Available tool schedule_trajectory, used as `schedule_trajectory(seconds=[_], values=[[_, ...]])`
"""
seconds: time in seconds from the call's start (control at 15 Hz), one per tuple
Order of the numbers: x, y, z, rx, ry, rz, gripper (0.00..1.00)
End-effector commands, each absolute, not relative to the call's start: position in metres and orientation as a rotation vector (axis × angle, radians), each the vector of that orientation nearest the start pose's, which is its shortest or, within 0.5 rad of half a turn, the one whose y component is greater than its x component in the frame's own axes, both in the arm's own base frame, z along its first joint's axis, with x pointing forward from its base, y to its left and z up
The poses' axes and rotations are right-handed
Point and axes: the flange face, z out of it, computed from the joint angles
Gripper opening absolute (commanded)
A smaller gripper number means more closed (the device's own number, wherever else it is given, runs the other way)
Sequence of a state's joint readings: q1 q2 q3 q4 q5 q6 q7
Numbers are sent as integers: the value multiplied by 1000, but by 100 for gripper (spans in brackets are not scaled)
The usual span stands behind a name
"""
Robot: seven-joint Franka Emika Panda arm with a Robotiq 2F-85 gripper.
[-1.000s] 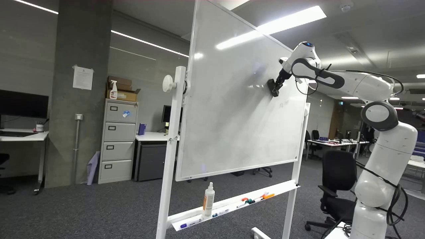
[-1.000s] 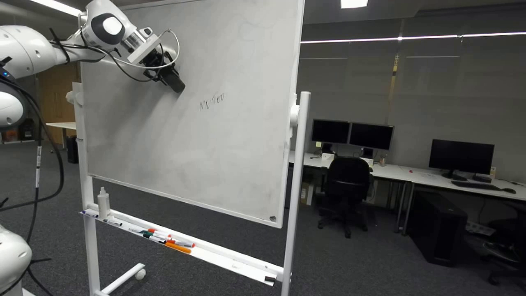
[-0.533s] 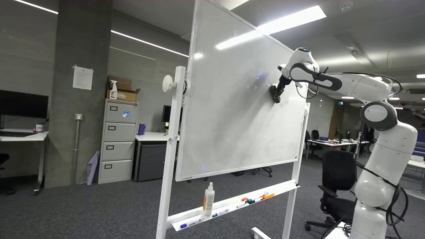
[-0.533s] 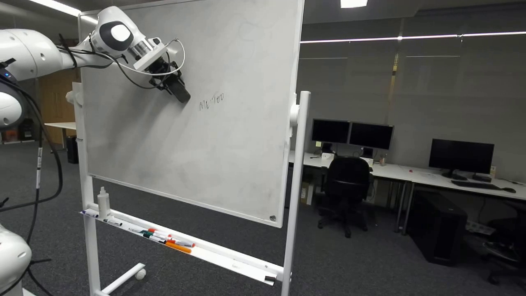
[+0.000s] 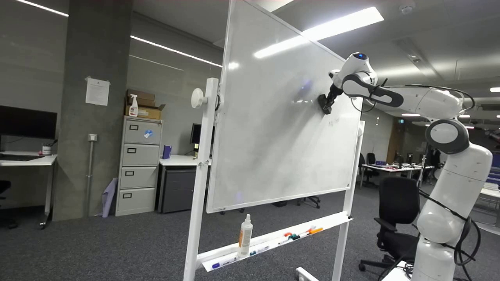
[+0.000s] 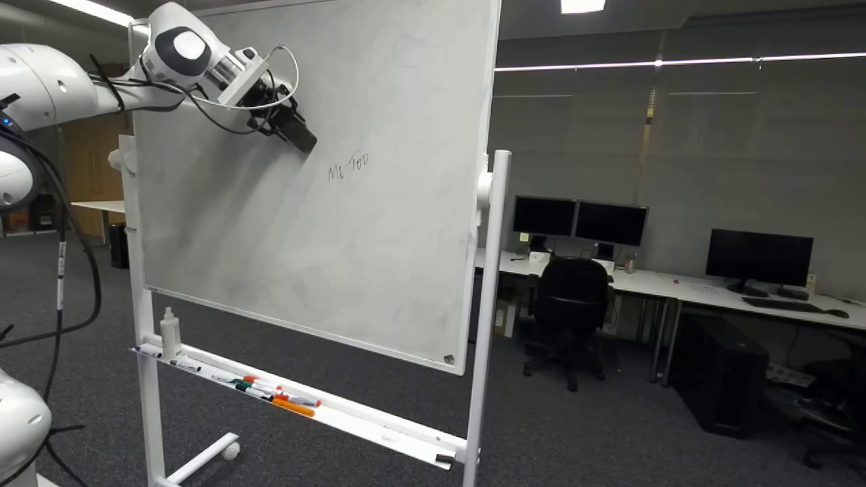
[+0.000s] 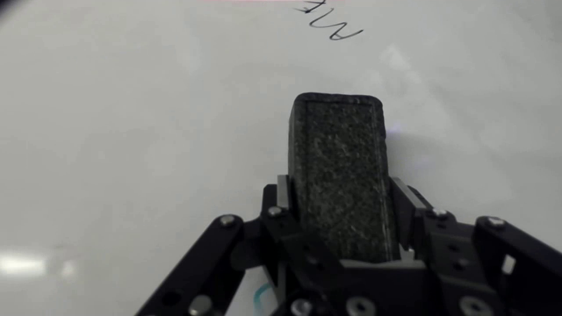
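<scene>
My gripper (image 7: 342,191) is shut on a dark felt-textured eraser block (image 7: 344,162), one finger pad pressed to each long side in the wrist view. The block points out ahead of the fingers, towards the whiteboard (image 6: 379,270). In both exterior views the eraser (image 5: 323,104) is at the board's upper part; whether it touches the surface I cannot tell. Handwritten black letters reading "ME TOO" (image 6: 348,167) stand on the board, right of and below the eraser (image 6: 301,135) in that exterior view. Part of that writing (image 7: 337,27) shows beyond the block's far end in the wrist view.
Under the board runs a white tray (image 6: 379,429) with a spray bottle (image 5: 245,236) and several markers, among them an orange one (image 6: 293,406). White posts (image 6: 488,304) hold the board. A black chair (image 5: 398,203) stands beside the arm, whose cables (image 5: 466,234) hang loose.
Gripper and eraser dipped along the board, then rose again. They now sit slightly closer to the writing than a second ago. The grip has stayed the same, and the letters look unchanged.
</scene>
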State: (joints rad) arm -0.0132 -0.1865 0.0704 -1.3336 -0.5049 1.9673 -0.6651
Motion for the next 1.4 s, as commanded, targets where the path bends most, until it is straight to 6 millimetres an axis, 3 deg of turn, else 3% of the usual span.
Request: schedule_trajectory(seconds=[0.0, 0.4, 0.93, 1.13, 1.33], values=[[471, 18, 915, 1994, 726, 826, 34], [472, 39, 926, 1919, 648, 808, 34], [474, 47, 915, 1791, 644, 592, 34], [477, 62, 910, 1785, 689, 639, 34], [473, 85, 914, 1795, 770, 794, 34]])
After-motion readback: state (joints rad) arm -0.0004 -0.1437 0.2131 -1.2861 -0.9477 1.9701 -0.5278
